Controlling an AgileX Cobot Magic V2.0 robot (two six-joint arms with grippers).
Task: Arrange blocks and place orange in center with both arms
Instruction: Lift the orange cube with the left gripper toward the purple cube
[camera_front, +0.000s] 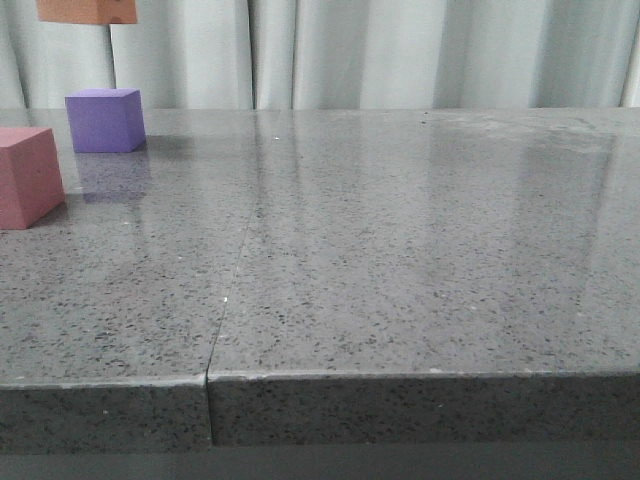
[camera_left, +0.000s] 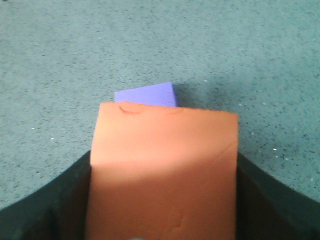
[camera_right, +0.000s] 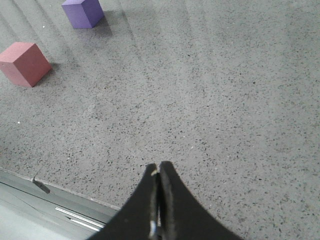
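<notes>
Blocks number three: pink cube (camera_front: 28, 175) at the table's (camera_front: 400, 260) left edge, purple cube (camera_front: 105, 120) toward the far-left corner, orange block (camera_left: 162, 170) held aloft above it, left gripper (camera_left: 162, 210) jaws clamped on it. Right gripper (camera_right: 159, 172) hangs near the front edge, jaws together.

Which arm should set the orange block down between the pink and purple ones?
Left. Its pincer already holds the orange block raised above the purple block. The right pincer is shut, empty and apart from the pink block.
</notes>
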